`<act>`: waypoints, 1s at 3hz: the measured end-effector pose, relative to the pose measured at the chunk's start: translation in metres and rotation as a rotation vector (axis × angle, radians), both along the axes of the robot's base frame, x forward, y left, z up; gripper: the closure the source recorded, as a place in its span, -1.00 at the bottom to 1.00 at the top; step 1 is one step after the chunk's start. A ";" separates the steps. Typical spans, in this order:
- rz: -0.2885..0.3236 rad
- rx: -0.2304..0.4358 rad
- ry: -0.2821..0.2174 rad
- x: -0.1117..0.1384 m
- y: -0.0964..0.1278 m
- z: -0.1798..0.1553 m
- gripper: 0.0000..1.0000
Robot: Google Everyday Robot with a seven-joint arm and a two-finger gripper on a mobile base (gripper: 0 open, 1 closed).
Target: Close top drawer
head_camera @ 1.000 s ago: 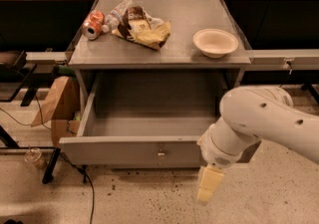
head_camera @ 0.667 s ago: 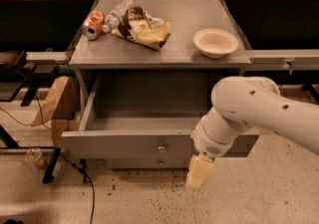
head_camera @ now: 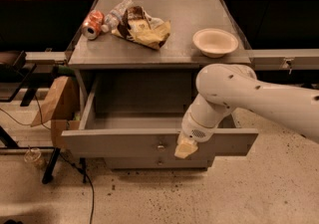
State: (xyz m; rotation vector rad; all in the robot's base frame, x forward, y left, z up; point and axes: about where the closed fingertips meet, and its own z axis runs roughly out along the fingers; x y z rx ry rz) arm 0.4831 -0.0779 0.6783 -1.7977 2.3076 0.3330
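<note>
Hand point(head_camera: 185, 148) is at the front panel of the top drawer point(head_camera: 114, 143), just right of the knob point(head_camera: 160, 146). Spread or pressed together: can't tell.

Change vs a sec ago: hand was hanging further out and further right of the knob, in front of the panel. It's come in, so it overlaps the panel now. Looks like contact or v. close, can't confirm.

Drawer has moved in a little afaict – still pulled well out toward the camera, tray interior in full view. So approach looks done, push started; early in the task, my est.

Still needs a straight shove inward. Pushing off-centre from the knob could rack the drawer.

Arm point(head_camera: 259, 96) comes in from right of the knob. Above the knob, on the table point(head_camera: 199, 14): bowl point(head_camera: 215, 42), can point(head_camera: 92, 24), chip bag point(head_camera: 144, 29) – not in play.
</note>
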 end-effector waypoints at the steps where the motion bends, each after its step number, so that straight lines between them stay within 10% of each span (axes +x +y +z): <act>1: -0.041 -0.014 0.025 0.019 0.001 -0.009 0.60; 2: -0.067 -0.020 0.026 0.030 -0.004 -0.014 1.00; 3: -0.078 -0.025 0.018 0.035 -0.010 -0.015 0.69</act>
